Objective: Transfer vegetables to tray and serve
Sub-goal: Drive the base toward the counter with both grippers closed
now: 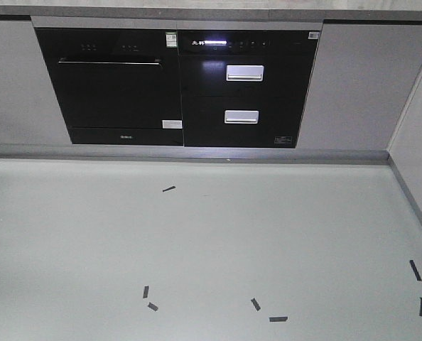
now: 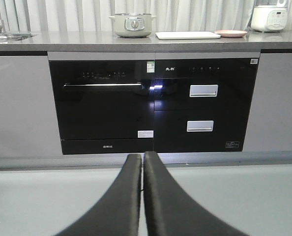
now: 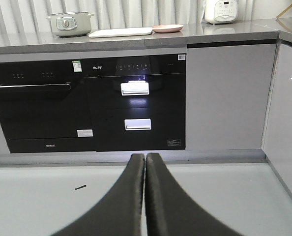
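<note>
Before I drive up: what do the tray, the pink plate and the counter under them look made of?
Tray: probably plastic, cream-white, smooth and matte, thin rounded rim; too distant to be sure. Pink plate: plastic or glazed ceramic, cannot tell; even pale pink, shallow. Counter: grey stone or composite slab, semi-gloss, carrying faint reflections.

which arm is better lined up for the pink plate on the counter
Right, probably: the pink plate sits nearly in line with the right gripper, but well to the right of the left gripper.
</note>
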`<state>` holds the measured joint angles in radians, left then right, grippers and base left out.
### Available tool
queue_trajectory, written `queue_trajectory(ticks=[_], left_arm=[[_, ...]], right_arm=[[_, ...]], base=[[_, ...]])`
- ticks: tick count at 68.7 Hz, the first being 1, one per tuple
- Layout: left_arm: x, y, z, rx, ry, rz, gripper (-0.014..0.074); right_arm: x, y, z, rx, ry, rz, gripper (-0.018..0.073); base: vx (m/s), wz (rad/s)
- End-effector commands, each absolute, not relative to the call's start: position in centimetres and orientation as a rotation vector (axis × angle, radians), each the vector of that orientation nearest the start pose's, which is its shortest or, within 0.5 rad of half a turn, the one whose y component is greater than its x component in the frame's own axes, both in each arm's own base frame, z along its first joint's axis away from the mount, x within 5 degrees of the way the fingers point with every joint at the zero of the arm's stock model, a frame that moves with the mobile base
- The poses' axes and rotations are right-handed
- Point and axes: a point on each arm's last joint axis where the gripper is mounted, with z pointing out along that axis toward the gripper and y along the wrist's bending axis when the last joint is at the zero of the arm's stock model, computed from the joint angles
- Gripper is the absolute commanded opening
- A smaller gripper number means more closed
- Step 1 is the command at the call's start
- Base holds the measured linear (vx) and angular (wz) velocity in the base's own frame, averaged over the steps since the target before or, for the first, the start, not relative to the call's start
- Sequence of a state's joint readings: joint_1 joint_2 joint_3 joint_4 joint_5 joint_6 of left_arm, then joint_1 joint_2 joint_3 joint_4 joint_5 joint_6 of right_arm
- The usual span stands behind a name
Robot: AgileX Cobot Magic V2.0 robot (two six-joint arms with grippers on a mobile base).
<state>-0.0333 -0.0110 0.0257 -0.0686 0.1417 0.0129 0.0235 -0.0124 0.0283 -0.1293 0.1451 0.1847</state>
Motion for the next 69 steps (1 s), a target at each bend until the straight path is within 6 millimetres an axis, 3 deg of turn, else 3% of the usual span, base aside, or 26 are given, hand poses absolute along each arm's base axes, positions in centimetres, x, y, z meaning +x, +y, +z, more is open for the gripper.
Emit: queue_trajectory(ticks=[1,69], left_arm=[[5.67,-0.21,19.09,-0.025,1.577,-0.079,-0.0006],[5.67,-0.21,19.09,-0.025,1.577,-0.079,-0.0006]], right_arm=[[5.71,0.01,19.34,0.029,1.578,0.042,-0.0003],[5.71,0.01,19.34,0.029,1.578,0.042,-0.0003]], base=[[0.01,-0.02],[0.01,-0.02]])
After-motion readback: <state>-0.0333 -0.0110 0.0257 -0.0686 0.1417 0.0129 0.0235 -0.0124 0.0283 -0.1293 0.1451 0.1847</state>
